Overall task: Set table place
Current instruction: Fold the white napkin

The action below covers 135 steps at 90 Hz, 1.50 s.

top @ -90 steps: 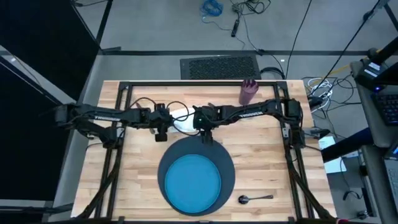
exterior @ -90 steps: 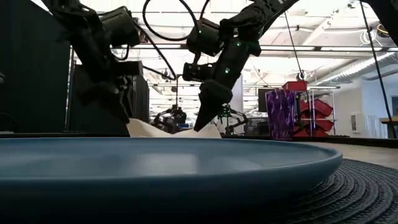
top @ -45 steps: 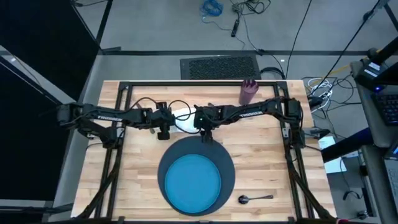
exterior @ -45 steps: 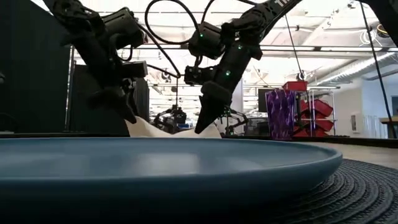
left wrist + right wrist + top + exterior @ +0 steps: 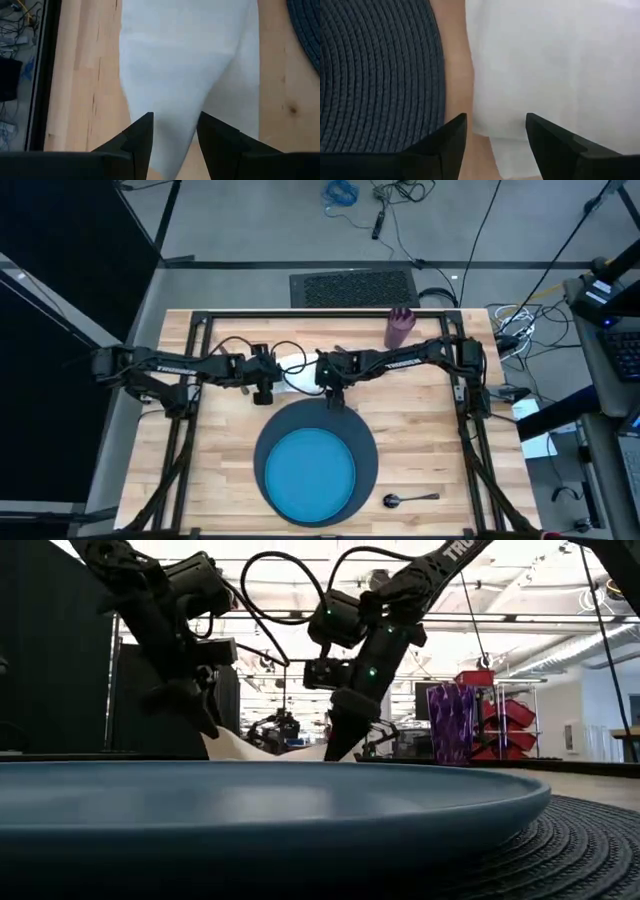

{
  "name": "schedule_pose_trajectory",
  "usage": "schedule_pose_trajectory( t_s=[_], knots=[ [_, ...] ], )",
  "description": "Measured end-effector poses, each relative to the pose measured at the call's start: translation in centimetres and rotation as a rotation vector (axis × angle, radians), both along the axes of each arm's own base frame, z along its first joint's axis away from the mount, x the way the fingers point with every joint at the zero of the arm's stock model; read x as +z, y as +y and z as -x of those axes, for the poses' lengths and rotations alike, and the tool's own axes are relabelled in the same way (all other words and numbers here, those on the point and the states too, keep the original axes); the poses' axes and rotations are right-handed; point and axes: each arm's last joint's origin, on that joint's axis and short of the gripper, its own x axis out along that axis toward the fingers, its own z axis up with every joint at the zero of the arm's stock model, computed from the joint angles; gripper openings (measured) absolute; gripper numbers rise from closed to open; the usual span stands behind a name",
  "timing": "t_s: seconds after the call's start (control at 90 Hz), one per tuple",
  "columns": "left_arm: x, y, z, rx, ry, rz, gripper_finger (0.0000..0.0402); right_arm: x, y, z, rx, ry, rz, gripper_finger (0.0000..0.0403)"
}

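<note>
Both arms meet mid-bench over the white cloth napkin [image 5: 293, 375], which lies rumpled on the light wooden plank bench [image 5: 420, 435] just behind the big dark slate-blue woven round charger [image 5: 366, 450]

Left hand [image 5: 172, 132]: fingers apart, tips hanging over the napkin's near edge, cloth showing in the gap between them; low view has it slightly above the cloth, not clamped on anything

Right hand [image 5: 495, 135]: fingers wide apart, sitting over the seam where napkin meets bare wood, charger weave just beside one finger; in the low view its tips come down to the napkin's edge, can't tell if they touch

Bright blue round plate [image 5: 309, 470] sits centred on the charger, at the near middle of the bench

Small purple ribbed cup [image 5: 400, 326] stands upright at the far edge of the bench, right of centre, well apart from both hands

Dark metal spoon [image 5: 410, 499] lies flat on the wood near the front edge, just right of the charger, bowl toward the charger
</note>
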Motion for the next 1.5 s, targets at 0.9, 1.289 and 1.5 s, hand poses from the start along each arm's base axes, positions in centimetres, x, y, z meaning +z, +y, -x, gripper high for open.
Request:
schedule_pose_trajectory(
  t_s=[0.9,1.289,1.5],
  knots=[
    [0.0,0.0,0.0,0.021,-0.011,0.013,0.0135,-1.0,0.1,-0.4,-0.033,-0.002,-0.006,0.0029],
    [0.0,0.0,0.0,0.02,-0.011,0.013,0.0135,0.1,0.1,-0.2,-0.028,-0.024,-0.001,0.0027],
    [0.0,0.0,0.0,0.022,-0.012,0.014,0.0135,0.0,0.2,-0.1,-0.039,-0.009,-0.012,0.0025]
  ],
)
